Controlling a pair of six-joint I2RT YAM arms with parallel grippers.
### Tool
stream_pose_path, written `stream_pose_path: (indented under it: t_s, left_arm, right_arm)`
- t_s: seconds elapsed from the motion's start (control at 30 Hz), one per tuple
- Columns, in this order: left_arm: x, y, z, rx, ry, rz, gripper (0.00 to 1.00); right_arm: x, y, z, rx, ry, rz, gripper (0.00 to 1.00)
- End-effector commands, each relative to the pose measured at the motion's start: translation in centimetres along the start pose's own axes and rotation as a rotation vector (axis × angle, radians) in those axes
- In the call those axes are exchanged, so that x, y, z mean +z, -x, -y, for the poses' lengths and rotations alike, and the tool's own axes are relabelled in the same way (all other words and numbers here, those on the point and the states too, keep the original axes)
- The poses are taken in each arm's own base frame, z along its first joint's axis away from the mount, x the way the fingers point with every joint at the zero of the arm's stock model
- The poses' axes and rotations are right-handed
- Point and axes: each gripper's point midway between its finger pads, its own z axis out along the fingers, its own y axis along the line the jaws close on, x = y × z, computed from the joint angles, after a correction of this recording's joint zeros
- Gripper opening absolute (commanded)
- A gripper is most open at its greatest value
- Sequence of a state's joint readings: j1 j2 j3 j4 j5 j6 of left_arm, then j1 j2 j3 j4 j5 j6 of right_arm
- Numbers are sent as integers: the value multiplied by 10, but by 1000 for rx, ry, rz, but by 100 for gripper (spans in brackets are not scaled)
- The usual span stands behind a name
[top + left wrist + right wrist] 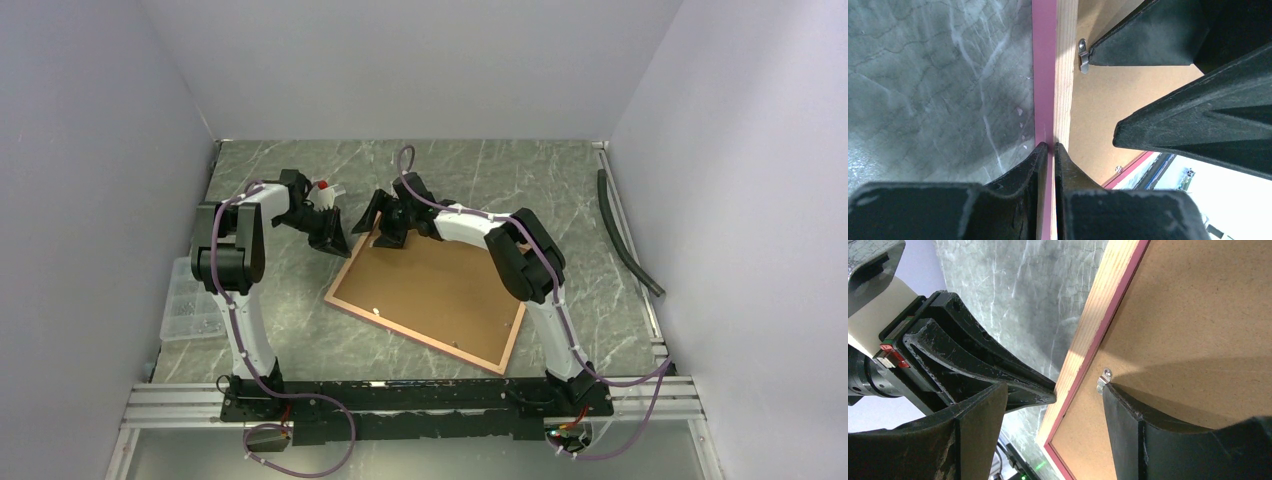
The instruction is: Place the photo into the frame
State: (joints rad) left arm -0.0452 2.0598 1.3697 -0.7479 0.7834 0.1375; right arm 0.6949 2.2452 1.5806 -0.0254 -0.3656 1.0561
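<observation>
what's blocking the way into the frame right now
The brown backing board fills the rear of the frame, held in by small metal clips. The open right gripper has one finger at a clip. The photo is not in view.

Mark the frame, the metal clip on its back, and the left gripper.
frame point(1065, 75), left wrist view, light wooden rear rim.
metal clip point(1083, 55), left wrist view, its silver tab.
left gripper point(1050, 146), left wrist view, between its fingertips.
</observation>
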Motion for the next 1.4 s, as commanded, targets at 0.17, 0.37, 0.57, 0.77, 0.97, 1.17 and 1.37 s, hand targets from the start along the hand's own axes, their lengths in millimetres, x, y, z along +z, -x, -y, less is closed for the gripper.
stream_pose_path:
  t_s: [0.17,0.37,0.57,0.77,0.97,1.17,1.37]
  left_arm:
    - [-1,1,2,54,36,-1,15]
    - [-2,2,2,57,34,-1,14]
    - [-1,1,2,62,34,-1,14]
    - [-1,1,3,64,30,0,13]
    - [-1,0,3,64,30,-3,13]
    - [-3,2,4,70,31,-2,13]
    - [-20,8,12,94,45,17,15]
  right_arm:
    - [15,-3,10,9,-50,19,74]
    - [18,-1,8,31,-45,30,75]
    - [20,-7,11,40,-44,26,75]
    - [24,-4,10,47,-38,34,75]
    - [28,2,4,48,-26,48,75]
    - [23,7,-4,31,5,75,76]
    - [-3,10,-30,-99,57,86,78]
